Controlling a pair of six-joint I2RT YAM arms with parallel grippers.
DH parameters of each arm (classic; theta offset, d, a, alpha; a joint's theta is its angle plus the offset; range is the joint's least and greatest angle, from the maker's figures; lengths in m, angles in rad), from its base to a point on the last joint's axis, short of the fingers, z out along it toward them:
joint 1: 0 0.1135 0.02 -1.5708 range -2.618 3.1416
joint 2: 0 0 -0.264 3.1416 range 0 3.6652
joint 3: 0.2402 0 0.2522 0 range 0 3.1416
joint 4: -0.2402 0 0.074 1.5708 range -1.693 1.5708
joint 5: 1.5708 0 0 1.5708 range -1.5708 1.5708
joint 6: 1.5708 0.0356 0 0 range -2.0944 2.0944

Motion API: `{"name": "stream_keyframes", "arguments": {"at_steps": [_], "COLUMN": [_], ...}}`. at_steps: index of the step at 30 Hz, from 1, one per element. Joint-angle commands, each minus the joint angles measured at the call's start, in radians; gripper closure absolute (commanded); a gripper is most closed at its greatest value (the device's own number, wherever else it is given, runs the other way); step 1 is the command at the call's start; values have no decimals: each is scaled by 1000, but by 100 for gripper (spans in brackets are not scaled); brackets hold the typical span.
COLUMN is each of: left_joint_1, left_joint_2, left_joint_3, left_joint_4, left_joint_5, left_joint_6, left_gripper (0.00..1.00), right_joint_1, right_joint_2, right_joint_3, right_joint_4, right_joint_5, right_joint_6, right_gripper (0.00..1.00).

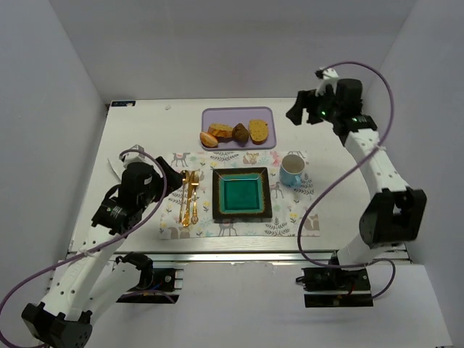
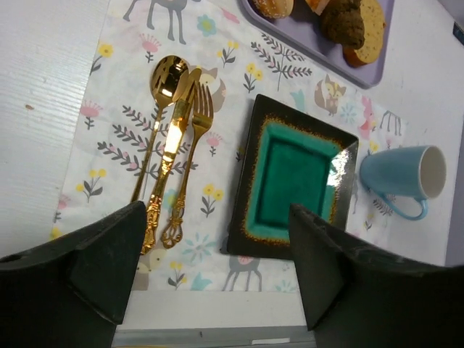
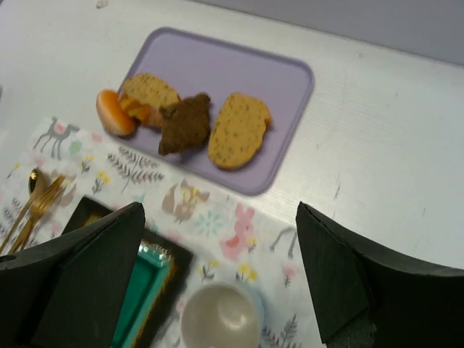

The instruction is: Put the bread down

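The right gripper (image 3: 221,279) hangs with its black fingers spread wide and nothing between them. It is over bare white tabletop (image 1: 319,138), at 3 o'clock of the lavender rectangular tray (image 3: 290,80). The flat oval golden-yellow bread slice (image 3: 239,130) lies at the tray's 3 o'clock end, with a dark brown bun (image 3: 185,123) just beside it at 9 o'clock and bare tray between the slice and the rim. The left gripper (image 2: 217,275), likewise spread and empty, hovers over the left edge of the floral placemat (image 2: 225,109). Gold cutlery (image 2: 174,145) lies at its 3 o'clock and a square teal plate with a dark rim (image 2: 245,181) farther out at 3 o'clock.
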Motion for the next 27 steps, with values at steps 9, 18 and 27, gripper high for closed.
{"name": "stream_keyframes", "arguments": {"at_steps": [9, 18, 27], "left_joint_1": [363, 494, 526], "left_joint_2": [222, 524, 753], "left_joint_3": [31, 95, 126], "left_joint_4": [-16, -113, -58], "left_joint_5": [202, 81, -9], "left_joint_6": [212, 378, 487], "left_gripper": [100, 14, 11], "right_joint_1": [-209, -209, -209], "right_joint_2": [-181, -204, -191], "right_joint_3": [-307, -367, -379], "right_joint_4": [3, -121, -105], "right_joint_5": [-797, -802, -811], "right_joint_6": [-383, -474, -424], "right_gripper": [99, 11, 11]}}
